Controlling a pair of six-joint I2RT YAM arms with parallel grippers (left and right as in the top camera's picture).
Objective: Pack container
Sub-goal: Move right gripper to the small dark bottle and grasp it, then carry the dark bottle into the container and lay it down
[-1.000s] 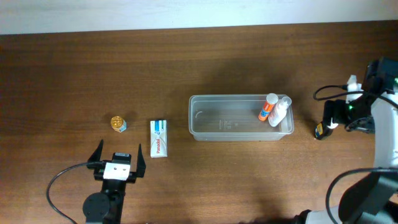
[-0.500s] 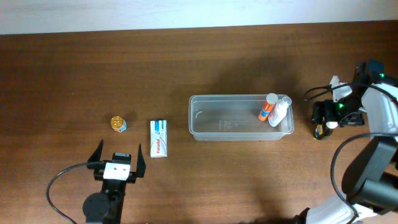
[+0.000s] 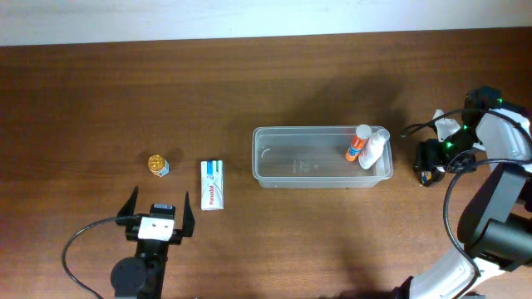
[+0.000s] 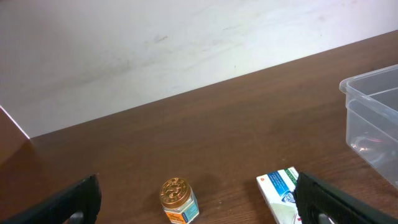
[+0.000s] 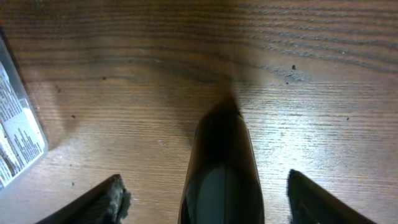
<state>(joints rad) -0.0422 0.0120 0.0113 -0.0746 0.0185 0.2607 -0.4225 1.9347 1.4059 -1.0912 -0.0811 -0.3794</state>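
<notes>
- The left pincer [image 3: 159,206] hovers well above the near edge of the wooden surface [image 3: 332,75], well to the left of the container [image 3: 258,158], its fingers spread wide and holding nothing
- A white box [image 3: 213,183] with blue-green print lies flat to the container's left, apart from it
- A small jar with a gold lid [image 3: 158,164] stands upright further left of the container, just beyond the box
- The right pincer [image 3: 426,164] sits just off the container's right end, fingers wide apart on either side of a dark object [image 5: 221,155] that rests on the surface; no contact shows
- The container, clear and rectangular, lies at mid-surface, long side left to right
- Inside its right end lean an orange-labelled bottle [image 3: 356,148] and a white bottle [image 3: 372,152], touching each other
</notes>
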